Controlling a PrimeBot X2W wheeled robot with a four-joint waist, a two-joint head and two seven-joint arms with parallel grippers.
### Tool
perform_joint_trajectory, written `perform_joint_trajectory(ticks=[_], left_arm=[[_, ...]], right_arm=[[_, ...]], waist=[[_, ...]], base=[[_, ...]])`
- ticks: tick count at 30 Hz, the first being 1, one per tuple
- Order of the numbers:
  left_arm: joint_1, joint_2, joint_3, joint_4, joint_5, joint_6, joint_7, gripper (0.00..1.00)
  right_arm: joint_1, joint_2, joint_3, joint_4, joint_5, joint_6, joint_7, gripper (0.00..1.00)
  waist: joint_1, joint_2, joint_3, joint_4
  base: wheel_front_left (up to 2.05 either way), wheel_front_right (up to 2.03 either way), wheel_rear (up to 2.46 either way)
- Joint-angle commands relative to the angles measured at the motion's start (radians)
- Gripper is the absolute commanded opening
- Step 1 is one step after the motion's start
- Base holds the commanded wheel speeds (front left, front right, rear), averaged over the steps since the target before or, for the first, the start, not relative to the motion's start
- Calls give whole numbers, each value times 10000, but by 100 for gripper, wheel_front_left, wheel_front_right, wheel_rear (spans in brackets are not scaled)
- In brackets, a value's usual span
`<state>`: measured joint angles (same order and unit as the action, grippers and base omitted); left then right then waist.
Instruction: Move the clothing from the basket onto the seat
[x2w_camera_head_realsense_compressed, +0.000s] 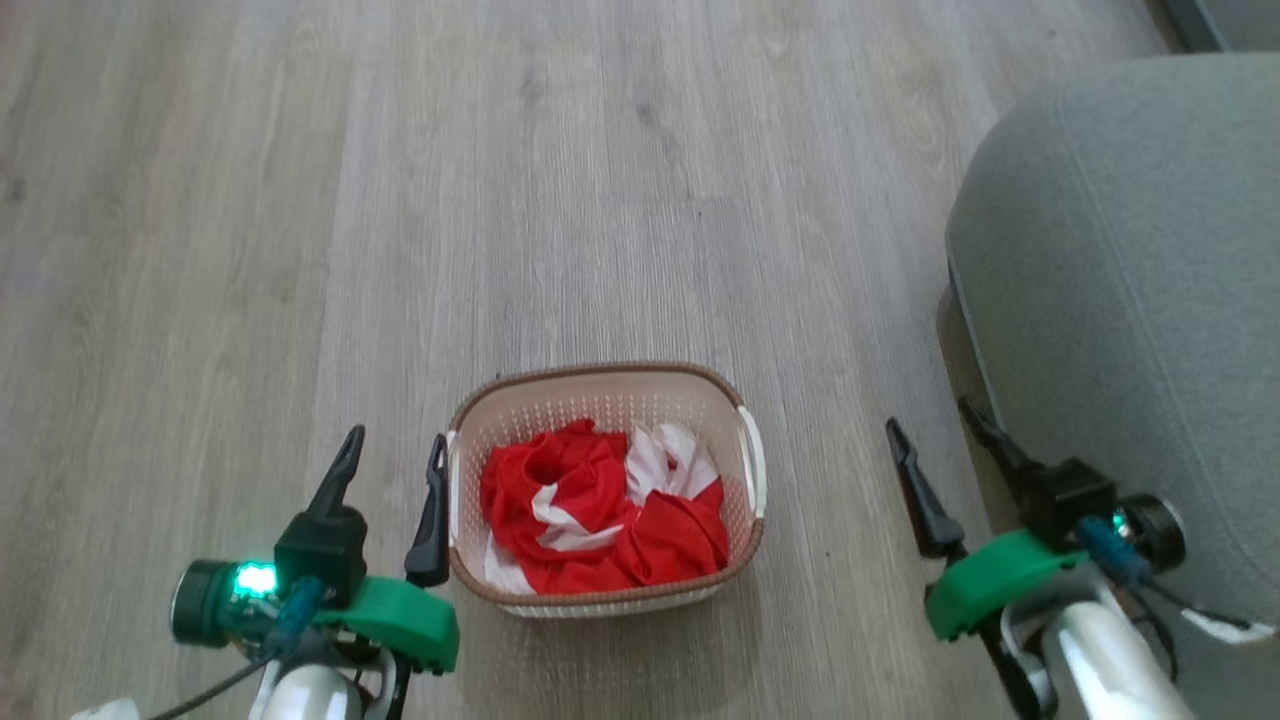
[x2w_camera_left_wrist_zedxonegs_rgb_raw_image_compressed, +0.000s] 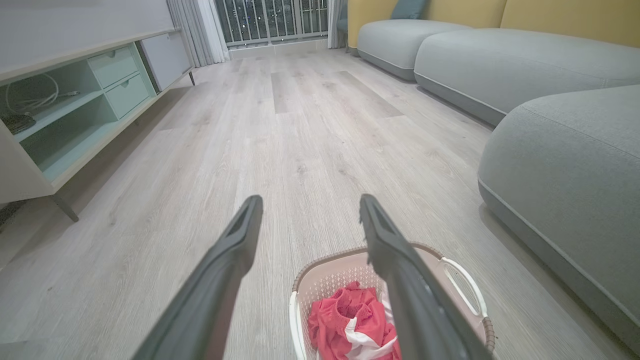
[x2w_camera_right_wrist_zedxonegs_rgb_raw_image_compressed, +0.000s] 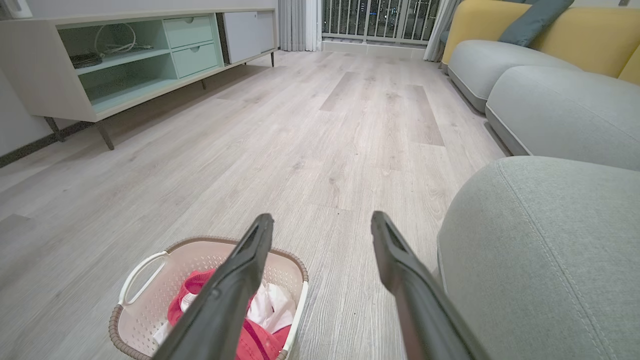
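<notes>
Red clothing (x2w_camera_head_realsense_compressed: 600, 520) — between left tool (x2w_camera_head_realsense_compressed: 397, 436) and right tool (x2w_camera_head_realsense_compressed: 928, 414).

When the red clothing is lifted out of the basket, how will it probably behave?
The clothing lies crumpled in thin folds, so it is probably floppy and would hang down when lifted. Red and white parts lie tangled, so one pinch may pull up several layers. The basket looks light and might drag along.
</notes>
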<state>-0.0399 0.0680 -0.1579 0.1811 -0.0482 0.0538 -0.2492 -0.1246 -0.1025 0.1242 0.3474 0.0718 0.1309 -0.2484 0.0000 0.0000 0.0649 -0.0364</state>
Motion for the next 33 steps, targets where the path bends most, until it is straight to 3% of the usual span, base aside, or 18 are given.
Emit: perform_joint_trajectory(ticks=[1, 5, 11, 19, 25, 33], left_arm=[[-646, -9, 370, -333, 84, -92, -126, 100], [-1135, -38, 316, -293, 130, -265, -126, 100], [-2527, -4, 169, -192, 340, -561, -126, 100], [-5336, 171, -692, 2731, 1007, -1110, -111, 100], [-7600, 192, -1365, 5356, 1684, -1290, 842, 100], [-9187, 57, -1795, 7424, 1913, -1390, 2392, 100]], right_arm=[[-605, 19, 34, -407, 204, -2, -134, 100], [-1009, 56, -440, -764, 287, -2, -134, 100], [-2183, 115, -1042, -1489, 337, -2, -134, 100], [-3943, 182, -1496, -2200, 406, -2, -134, 100], [-4627, 350, -1494, -2414, 522, -2, -134, 100], [-4645, 486, -1270, -2388, 747, -2, -134, 100]], waist=[[0, 0, 264, -23], [0, 0, 1196, -46], [0, 0, 3743, -66], [0, 0, 6803, -267], [0, 0, 7834, -796], [0, 0, 8204, -1368]], base=[[0, 0, 0], [0, 0, 0], [0, 0, 0], [0, 0, 0], [0, 0, 0], [0, 0, 0]])
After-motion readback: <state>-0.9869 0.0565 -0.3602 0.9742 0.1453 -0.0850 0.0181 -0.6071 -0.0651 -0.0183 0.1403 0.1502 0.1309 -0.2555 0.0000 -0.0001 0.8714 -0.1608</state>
